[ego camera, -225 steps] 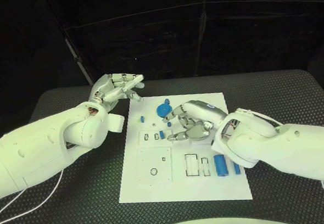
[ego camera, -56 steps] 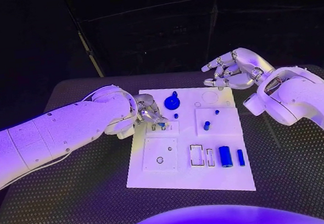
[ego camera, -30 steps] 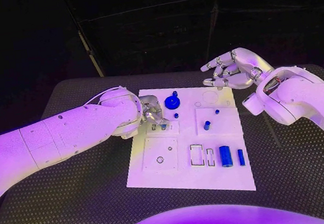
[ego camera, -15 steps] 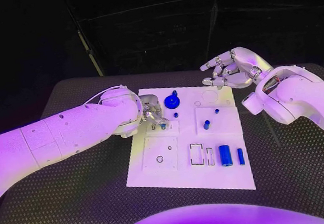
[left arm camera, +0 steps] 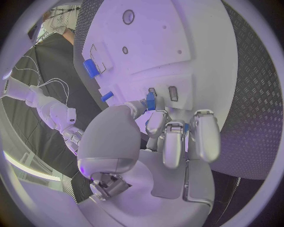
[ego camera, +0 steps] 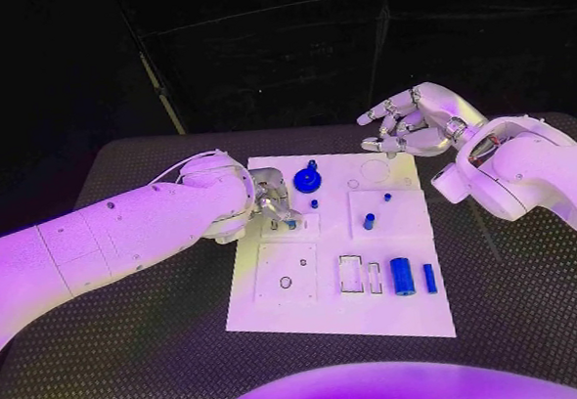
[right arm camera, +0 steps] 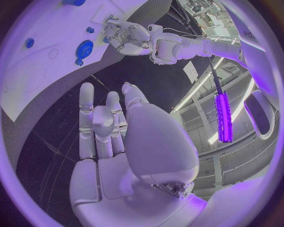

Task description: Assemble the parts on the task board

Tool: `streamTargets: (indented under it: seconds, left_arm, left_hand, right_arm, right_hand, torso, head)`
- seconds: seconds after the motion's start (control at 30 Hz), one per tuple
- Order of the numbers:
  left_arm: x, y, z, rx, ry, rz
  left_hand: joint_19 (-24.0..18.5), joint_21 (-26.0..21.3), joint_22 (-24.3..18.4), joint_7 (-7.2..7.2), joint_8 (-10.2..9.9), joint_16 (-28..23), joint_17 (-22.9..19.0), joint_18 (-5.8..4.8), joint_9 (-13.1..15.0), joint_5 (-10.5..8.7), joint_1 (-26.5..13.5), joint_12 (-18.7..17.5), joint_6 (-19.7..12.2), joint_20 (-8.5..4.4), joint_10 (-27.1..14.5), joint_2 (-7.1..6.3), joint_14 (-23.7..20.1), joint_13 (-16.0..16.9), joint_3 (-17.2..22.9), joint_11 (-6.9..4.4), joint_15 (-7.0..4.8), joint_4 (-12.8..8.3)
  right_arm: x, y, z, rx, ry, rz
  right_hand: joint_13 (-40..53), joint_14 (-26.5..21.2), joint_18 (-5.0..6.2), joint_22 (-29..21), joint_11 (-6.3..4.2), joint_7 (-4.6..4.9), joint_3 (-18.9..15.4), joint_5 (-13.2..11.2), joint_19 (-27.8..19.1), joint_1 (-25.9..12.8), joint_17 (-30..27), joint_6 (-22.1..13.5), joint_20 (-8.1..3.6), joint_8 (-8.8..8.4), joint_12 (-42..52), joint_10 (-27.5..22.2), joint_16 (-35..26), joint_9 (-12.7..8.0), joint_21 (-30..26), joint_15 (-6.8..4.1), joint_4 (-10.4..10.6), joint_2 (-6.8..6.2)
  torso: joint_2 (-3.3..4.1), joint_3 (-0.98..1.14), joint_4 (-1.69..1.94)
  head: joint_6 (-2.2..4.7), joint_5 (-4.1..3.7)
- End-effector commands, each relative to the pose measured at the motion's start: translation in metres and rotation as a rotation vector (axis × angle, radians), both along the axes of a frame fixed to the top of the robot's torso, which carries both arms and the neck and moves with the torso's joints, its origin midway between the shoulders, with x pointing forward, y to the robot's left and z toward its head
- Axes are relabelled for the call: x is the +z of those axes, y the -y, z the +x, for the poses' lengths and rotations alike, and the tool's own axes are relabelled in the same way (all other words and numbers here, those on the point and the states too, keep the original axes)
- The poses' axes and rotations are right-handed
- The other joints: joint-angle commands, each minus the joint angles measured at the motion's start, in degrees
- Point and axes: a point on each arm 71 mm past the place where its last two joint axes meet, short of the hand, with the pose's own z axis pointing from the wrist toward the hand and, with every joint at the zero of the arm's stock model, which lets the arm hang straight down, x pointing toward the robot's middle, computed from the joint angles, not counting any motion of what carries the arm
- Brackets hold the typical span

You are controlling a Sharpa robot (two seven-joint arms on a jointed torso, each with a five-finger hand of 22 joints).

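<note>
Left hand (ego camera: 269, 198): I have it low over the left side of the board, fingers curled in. In the left wrist view a small blue piece (left arm camera: 150, 100) sits pinched between thumb and a fingertip, right at a slot in the raised block. I judge it is held this way so the piece can be lowered end-first into that slot.

Right hand (ego camera: 411, 123): raised off the far right corner of the board, fingers loosely spread and half bent, holding nothing. I judge it is parked there to leave the left hand room.

Board (ego camera: 399, 313): white plate in the middle of the black table (ego camera: 138, 366), long side running away from me.

Round blue piece (ego camera: 306, 180): at the far end of the board, just beside the left fingertips, apart from them.

Short blue peg (ego camera: 368, 221): standing in the square block right of the board's middle.

Small blue stud (ego camera: 387, 199): just beyond the peg, on the same block.

Blue cylinder (ego camera: 402, 277): lying directly on the plate near the board's near right corner, with a thin blue bar (ego camera: 427, 279) just beside it; both untouched.

Empty outlines: two rectangular frames left of the cylinder and a round hole in the near left block, so I judge the assembly is far from complete.

Writing: none readable on the board or parts.

Risk: the pinched piece is small, and the left fingers hide the slot from the head view, so I would rely on the left wrist view for alignment.
</note>
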Motion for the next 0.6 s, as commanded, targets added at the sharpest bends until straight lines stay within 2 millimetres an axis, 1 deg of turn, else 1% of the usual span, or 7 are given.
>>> streamTargets:
  seconds: [0.03, 0.2, 0.37, 0.6]
  left_arm:
    - [-0.0062, -0.0021, -0.0032, -0.016, -0.031, 0.041]
    - [-0.0069, -0.0028, -0.0037, -0.017, -0.033, 0.042]
    - [-0.0072, -0.0033, -0.0042, -0.017, -0.035, 0.043]
    - [-0.0075, -0.0037, -0.0048, -0.019, -0.036, 0.043]
  left_hand:
    - [0.01, -0.18, 0.05, -0.48, 0.37, 0.18, 15.09, -0.3, 0.09, 0.07, -0.52, 0.21, 0.24, -0.34, -0.11, 0.06, 5.73, 0.02, 6.39, 0.04, -0.19, -6.44]
    - [0.02, -0.18, 0.07, -0.5, 0.4, 0.18, 15.09, -0.31, 0.1, 0.07, -0.53, 0.28, 0.29, -0.34, -0.06, 0.11, 5.73, 0.11, 6.42, 0.02, -0.19, -6.48]
    - [0.07, -0.14, 0.17, -0.56, 0.56, 0.18, 15.09, -0.33, 0.18, 0.06, -0.93, 0.47, 0.51, -0.35, 0.13, 0.29, 5.73, 0.29, 6.37, -0.02, -0.21, -6.41]
    - [0.08, -0.14, 0.2, -0.61, 0.7, 0.18, 15.09, -0.33, 0.25, 0.06, -1.32, 0.7, 0.71, -0.37, 0.32, 0.38, 5.73, 0.53, 6.27, -0.06, -0.23, -6.32]
  right_arm:
    - [0.0014, -0.0012, -0.0003, 0.009, 0.002, 0.003]
    - [0.0013, -0.0012, -0.0005, 0.009, 0.001, 0.002]
    - [0.0013, -0.0018, -0.0006, 0.011, 0.0, 0.003]
    - [0.0013, -0.0026, -0.0007, 0.014, 0.0, 0.003]
  right_hand:
    - [-0.09, -0.45, 0.25, -0.1, 0.01, 0.11, 0.07, 0.25, 0.31, 0.16, -0.09, -0.44, 0.01, 0.1, -0.24, -0.22, -0.35, -0.08, -0.19, 0.08, 0.36, -0.03]
    - [-0.1, -0.47, 0.25, -0.11, 0.01, 0.11, 0.1, 0.27, 0.31, 0.17, -0.16, -0.44, 0.02, 0.1, -0.24, -0.23, -0.42, -0.08, -0.21, 0.09, 0.39, 0.0]
    - [-0.1, -0.47, 0.25, -0.11, 0.01, 0.11, 0.1, 0.27, 0.31, 0.17, -0.16, -0.44, 0.02, 0.1, -0.24, -0.23, -0.42, -0.08, -0.21, 0.09, 0.39, 0.0]
    - [-0.1, -0.47, 0.25, -0.11, 0.01, 0.11, 0.1, 0.27, 0.31, 0.17, -0.16, -0.44, 0.02, 0.1, -0.24, -0.23, -0.42, -0.08, -0.21, 0.09, 0.39, 0.0]
  torso:
    - [0.0, 0.0, 0.06]
    - [-0.05, 0.01, 0.02]
    - [0.0, -0.01, 0.01]
    - [-0.01, 0.0, 0.03]
  head:
    - [0.03, 0.0]
    - [-0.13, 0.07]
    - [-0.12, 0.05]
    - [-0.15, 0.12]
